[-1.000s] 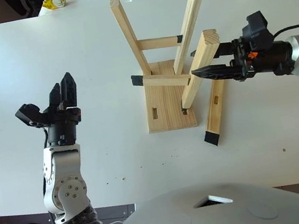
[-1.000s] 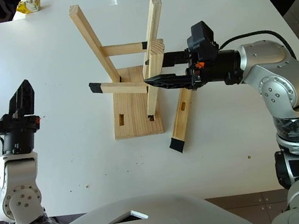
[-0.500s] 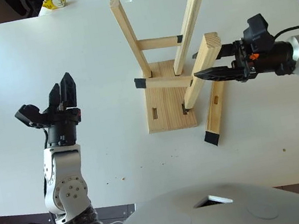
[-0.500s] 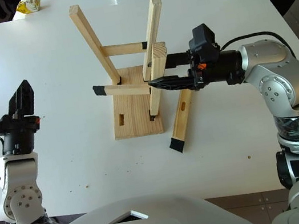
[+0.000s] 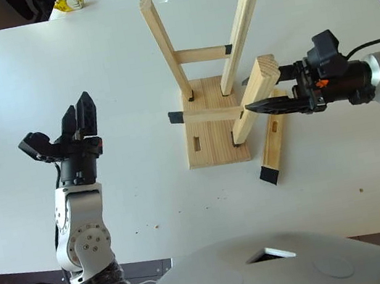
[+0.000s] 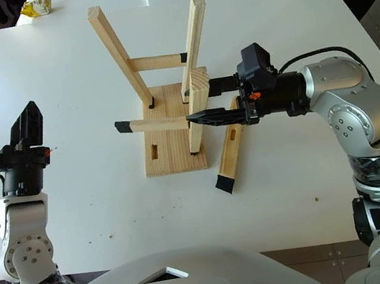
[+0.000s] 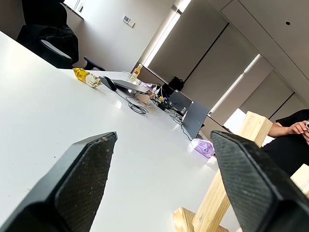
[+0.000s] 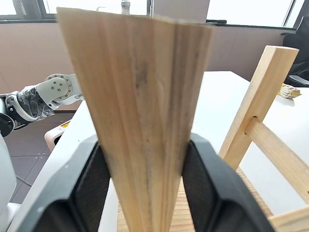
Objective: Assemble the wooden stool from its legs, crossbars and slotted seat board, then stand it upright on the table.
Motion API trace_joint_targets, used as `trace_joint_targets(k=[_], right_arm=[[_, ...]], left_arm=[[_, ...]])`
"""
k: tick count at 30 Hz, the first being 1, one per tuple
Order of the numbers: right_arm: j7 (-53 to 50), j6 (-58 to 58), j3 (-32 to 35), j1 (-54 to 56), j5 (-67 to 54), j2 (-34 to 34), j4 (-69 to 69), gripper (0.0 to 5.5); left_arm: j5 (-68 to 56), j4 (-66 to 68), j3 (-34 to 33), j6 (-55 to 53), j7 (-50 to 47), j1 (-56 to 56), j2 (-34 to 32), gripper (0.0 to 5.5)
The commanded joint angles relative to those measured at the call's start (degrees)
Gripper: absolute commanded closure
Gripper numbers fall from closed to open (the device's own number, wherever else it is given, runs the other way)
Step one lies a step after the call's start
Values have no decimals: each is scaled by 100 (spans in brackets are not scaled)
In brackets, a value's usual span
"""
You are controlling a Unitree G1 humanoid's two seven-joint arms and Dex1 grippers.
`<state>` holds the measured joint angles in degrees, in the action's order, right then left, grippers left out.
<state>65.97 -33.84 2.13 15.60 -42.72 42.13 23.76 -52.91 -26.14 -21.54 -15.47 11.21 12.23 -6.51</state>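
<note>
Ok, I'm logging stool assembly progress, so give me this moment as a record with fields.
Seat board: flat on the table
Fitted legs: two upright at its far slots, joined by a crossbar
Third leg: tilted, foot at the near right slot, second crossbar sticking out toward the robot's left
Right gripper: shut on the third leg
Left gripper: open, raised, apart from the stool
Loose leg: lying on the table right of the board
Stage: unfinished
</note>
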Motion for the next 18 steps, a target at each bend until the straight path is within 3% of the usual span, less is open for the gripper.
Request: trace_joint_targets(k=[1, 11, 18], right_arm=[[57, 19, -69, -108, 46, 82, 10, 346], [304, 279, -75, 355, 260, 186, -490, 346], [298, 270, -165, 99, 307, 110, -422, 346]], left_arm=[[74, -15, 27, 42, 25, 68, 16, 191], [82, -24, 72, 116, 30, 103, 36, 191], [80, -43, 102, 141, 25, 135, 47, 191]])
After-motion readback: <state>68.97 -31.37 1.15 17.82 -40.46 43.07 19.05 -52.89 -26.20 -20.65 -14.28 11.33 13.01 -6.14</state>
